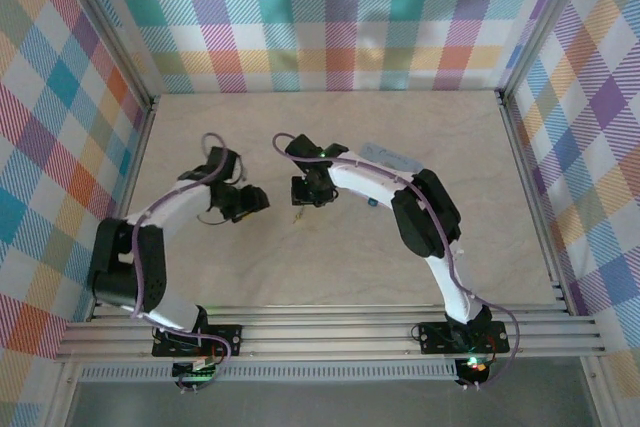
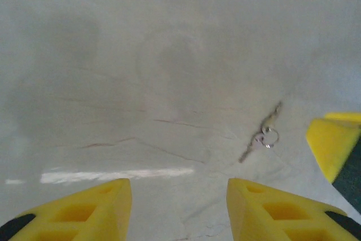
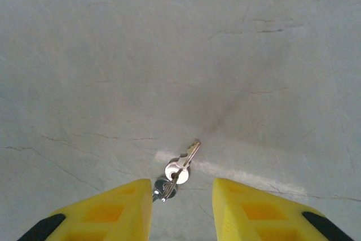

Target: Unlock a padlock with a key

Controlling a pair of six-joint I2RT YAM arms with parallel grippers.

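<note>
Two hands spread, pinching nothing: left hand [image 2: 177, 190] hovers empty, right hand [image 3: 181, 196] straddles the key bunch [image 3: 179, 167] lying loose on the bench [image 3: 169, 55] at 6 o'clock of its wrist view. No padlock can be made out. Looks early: grasp, insert, turn all left.

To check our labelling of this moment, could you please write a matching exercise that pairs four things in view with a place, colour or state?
Things
1. keys
2. pale blue tin
3. left gripper
4. back wall

Place, colour or state
A. multicoloured plaid
B. open, nothing between its fingers
C. flat on the table, at the tips of the open right gripper
D. on the table just beyond the right arm

Pairs: 1-C, 2-D, 3-B, 4-A
</note>
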